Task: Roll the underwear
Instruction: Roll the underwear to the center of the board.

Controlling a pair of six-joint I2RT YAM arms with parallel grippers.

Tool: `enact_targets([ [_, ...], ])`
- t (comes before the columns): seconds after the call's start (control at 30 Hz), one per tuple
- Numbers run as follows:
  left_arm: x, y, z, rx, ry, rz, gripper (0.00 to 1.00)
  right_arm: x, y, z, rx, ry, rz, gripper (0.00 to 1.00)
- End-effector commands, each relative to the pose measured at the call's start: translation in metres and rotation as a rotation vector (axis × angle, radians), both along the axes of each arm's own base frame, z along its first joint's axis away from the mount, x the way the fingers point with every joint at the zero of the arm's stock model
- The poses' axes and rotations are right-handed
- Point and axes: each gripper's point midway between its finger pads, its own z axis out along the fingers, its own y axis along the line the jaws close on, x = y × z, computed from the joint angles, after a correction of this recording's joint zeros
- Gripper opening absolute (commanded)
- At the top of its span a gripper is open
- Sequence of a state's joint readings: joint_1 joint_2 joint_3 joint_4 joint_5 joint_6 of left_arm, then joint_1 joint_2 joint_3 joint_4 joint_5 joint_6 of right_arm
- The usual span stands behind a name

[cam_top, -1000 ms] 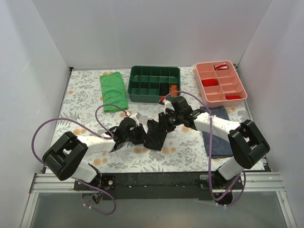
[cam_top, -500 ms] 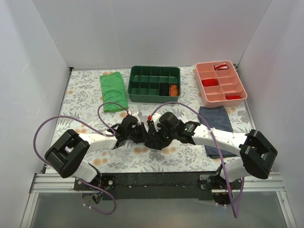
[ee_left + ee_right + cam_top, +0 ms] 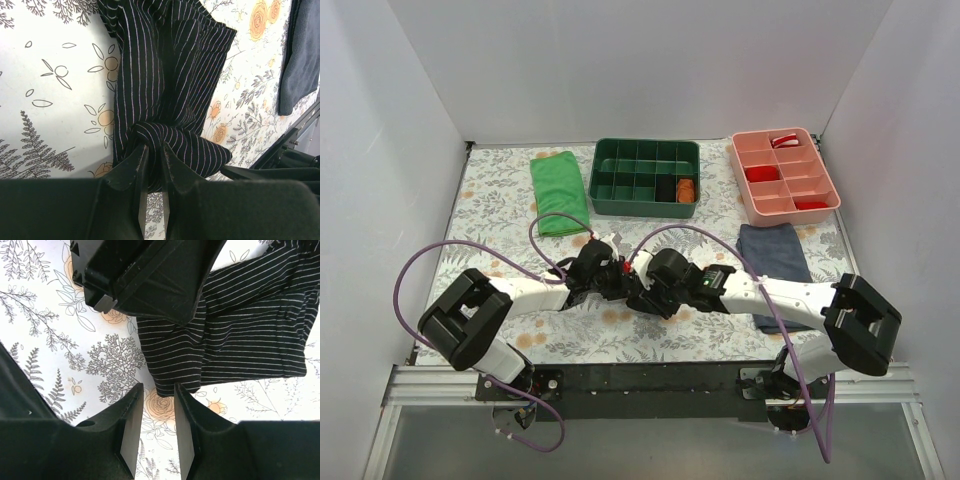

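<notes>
The underwear [image 3: 170, 75] is black with pale pinstripes and lies folded on the flowered table. My left gripper [image 3: 155, 147] is shut on a bunched fold at its near end. In the right wrist view the underwear [image 3: 240, 340] lies just ahead of my right gripper [image 3: 157, 388]. That gripper stands open over the bare table, a corner of the fabric at its fingertips and nothing between the fingers. From above, the left gripper [image 3: 608, 282] and right gripper [image 3: 646, 290] almost touch at the table's middle. They hide most of the garment there.
A navy folded garment [image 3: 775, 255] lies right of the arms. A green cloth [image 3: 558, 190] is at the back left. A green divided tray [image 3: 645, 178] and a pink divided tray [image 3: 785, 175] stand along the back. White walls close in three sides.
My right gripper has turned and come a little nearer, up against the left gripper, and its jaws have opened off the fabric. The underwear, lying in view between the grippers before, is now mostly hidden from above.
</notes>
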State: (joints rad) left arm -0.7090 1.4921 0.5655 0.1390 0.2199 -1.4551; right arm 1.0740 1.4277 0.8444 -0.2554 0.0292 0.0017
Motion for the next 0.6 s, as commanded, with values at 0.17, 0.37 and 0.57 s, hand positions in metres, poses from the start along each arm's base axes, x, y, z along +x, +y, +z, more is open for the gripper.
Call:
enact_targets([
  [0.17, -0.016, 0.019, -0.03, 0.118, 0.076, -0.006, 0.0, 0.009, 0.011, 0.001, -0.045, -0.128, 0.062, 0.38],
  [0.37, -0.016, 0.019, -0.031, 0.12, 0.081, -0.009, 0.0, 0.008, 0.005, -0.016, -0.099, -0.152, 0.064, 0.38],
  [0.57, -0.017, 0.017, -0.031, 0.113, 0.086, -0.018, 0.0, 0.012, -0.005, -0.038, -0.17, -0.158, 0.055, 0.38],
])
